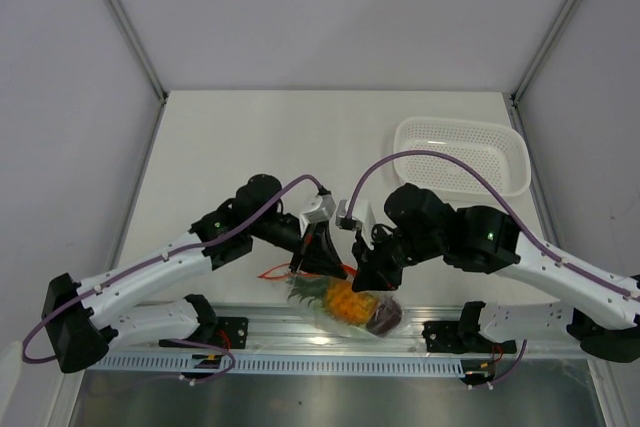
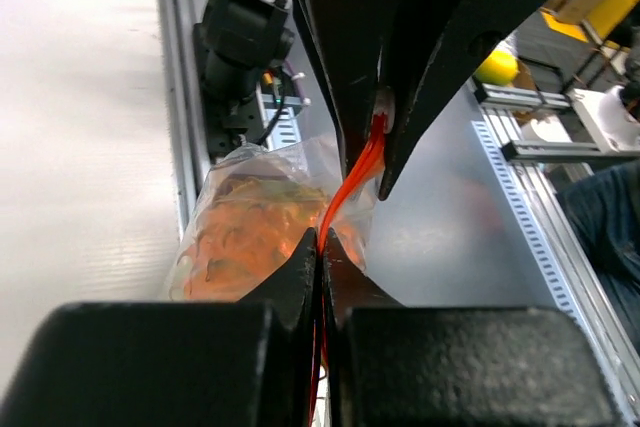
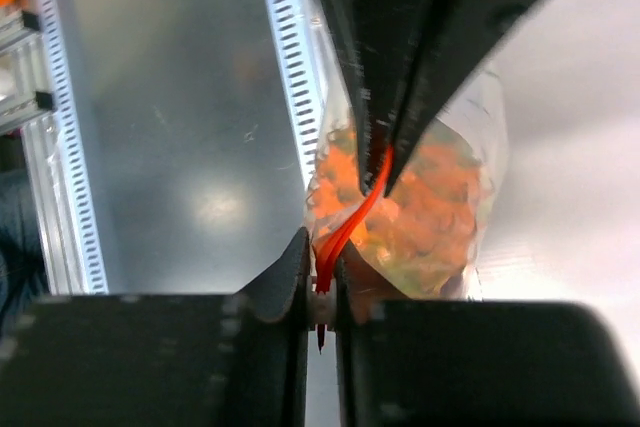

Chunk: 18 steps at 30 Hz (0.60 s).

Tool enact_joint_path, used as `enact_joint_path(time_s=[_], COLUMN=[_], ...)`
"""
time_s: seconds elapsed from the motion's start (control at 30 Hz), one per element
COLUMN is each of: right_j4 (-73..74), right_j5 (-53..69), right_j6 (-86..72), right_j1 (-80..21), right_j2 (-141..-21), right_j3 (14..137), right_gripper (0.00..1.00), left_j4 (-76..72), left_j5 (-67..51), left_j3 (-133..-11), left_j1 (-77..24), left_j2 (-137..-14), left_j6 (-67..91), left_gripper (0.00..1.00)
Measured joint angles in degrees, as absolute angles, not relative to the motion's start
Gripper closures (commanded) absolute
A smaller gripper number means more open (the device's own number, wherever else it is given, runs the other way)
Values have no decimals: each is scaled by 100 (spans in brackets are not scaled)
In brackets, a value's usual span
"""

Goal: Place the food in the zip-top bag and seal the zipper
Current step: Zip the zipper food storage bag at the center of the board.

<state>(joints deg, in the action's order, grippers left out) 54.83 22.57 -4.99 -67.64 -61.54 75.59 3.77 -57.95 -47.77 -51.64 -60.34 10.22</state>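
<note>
The clear zip-top bag (image 1: 345, 305) hangs between both grippers over the table's near edge. Inside it I see the orange pineapple (image 1: 347, 300) with its green crown and the dark red-purple fruit (image 1: 382, 319); the white and pale-green piece is hidden. My left gripper (image 1: 312, 265) is shut on the red-orange zipper (image 2: 345, 187). My right gripper (image 1: 365, 275) is shut on the same zipper (image 3: 350, 222), close beside the left one. In the left wrist view the bag (image 2: 250, 232) hangs below the strip; in the right wrist view the bag (image 3: 430, 212) shows orange contents.
A white perforated basket (image 1: 462, 154) stands at the back right of the table. A metal rail (image 1: 300, 347) with the arm bases runs along the near edge, under the bag.
</note>
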Motion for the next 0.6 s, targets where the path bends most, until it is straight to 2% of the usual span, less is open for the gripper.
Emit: enact_joint_path(time_s=[0.2,0.33,0.6], right_j4=[5424,5133,4167], right_j5=[1787,1608,2045], right_j6=[-681,-762,-812], right_j1=[-6764,-6676,-6003], right_j2=[-6031,-5719,-5172], right_j3=[7526,7172,5922], right_gripper=[49,44,48], left_j4=[803,976,810], left_j5=[-5129,-4759,-4495], left_j3=[-4777,-4770,-4471], left_j1=[-5164,-5164,-5164], left_j2=[-5732,-5577,-5365], left_j6=[1004,1039,1214], left_gripper=[99,99,99])
